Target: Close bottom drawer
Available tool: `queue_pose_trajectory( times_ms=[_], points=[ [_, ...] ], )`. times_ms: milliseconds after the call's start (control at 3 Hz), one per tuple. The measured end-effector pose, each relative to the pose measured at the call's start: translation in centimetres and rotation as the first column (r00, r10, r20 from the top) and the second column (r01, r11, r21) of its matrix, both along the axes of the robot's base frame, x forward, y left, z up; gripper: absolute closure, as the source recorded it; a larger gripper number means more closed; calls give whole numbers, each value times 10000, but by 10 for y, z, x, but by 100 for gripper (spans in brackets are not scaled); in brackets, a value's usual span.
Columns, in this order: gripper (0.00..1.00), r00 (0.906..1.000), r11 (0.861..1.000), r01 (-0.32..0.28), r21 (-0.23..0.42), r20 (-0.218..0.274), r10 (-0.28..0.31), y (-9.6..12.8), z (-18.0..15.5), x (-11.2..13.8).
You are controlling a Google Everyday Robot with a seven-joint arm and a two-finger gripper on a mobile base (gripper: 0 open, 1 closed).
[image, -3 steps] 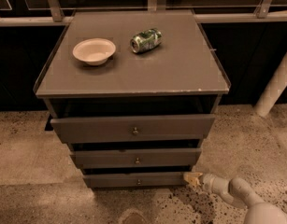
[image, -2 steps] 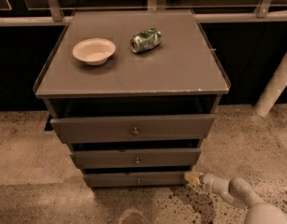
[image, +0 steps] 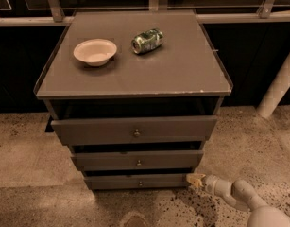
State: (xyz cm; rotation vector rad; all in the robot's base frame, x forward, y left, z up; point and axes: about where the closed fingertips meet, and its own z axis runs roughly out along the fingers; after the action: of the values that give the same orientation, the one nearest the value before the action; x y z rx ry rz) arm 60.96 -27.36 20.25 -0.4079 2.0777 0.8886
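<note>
Where the grey cabinet (image: 182,67) meets the floor, the bottom drawer (image: 121,182) sits lowest in the lower middle of the frame. Its front is slim, matte and dark grey, with a tiny round metal knob (image: 140,183) at its centre and a dark band of shadow above it. The middle drawer (image: 106,161) and the taller, wider top drawer (image: 97,130) share the flat grey finish, and each has a shadowed gap over its front.

The gripper (image: 195,179), pale tan at its tip, is at the right end of the bottom drawer's front, touching it or just beside it. Whether it is open or closed cannot be told, and it has hold of nothing that shows. The arm (image: 234,195) behind it is made of smooth, white, rounded segments and enters from the lower right corner.

On the cabinet's smooth flat top, a shallow round cream bowl (image: 95,51) stands at the upper left. A dented green can (image: 147,40) lies on its side near it, not touching it.

The speckled stone floor (image: 36,174) lies bare to the left of the cabinet and in front of it. A white round post (image: 279,86) slants along the right edge of the frame.

Set against the frames from a second ago, the gripper is in the same spot and the drawers show the same gaps.
</note>
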Motion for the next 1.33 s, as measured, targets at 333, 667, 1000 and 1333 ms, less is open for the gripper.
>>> queue_pose_trajectory(
  times_ms=[333, 667, 1000, 1333],
  points=[
    [100, 9989, 9986, 454, 285, 53, -455, -11, -9, -29],
    [81, 9994, 9992, 326, 245, 66, -328, -8, -9, -55],
    [58, 9996, 9991, 292, 296, 13, -293, -5, -11, -58],
    [35, 9996, 9991, 291, 297, 13, -292, -5, -11, -58]
  ],
)
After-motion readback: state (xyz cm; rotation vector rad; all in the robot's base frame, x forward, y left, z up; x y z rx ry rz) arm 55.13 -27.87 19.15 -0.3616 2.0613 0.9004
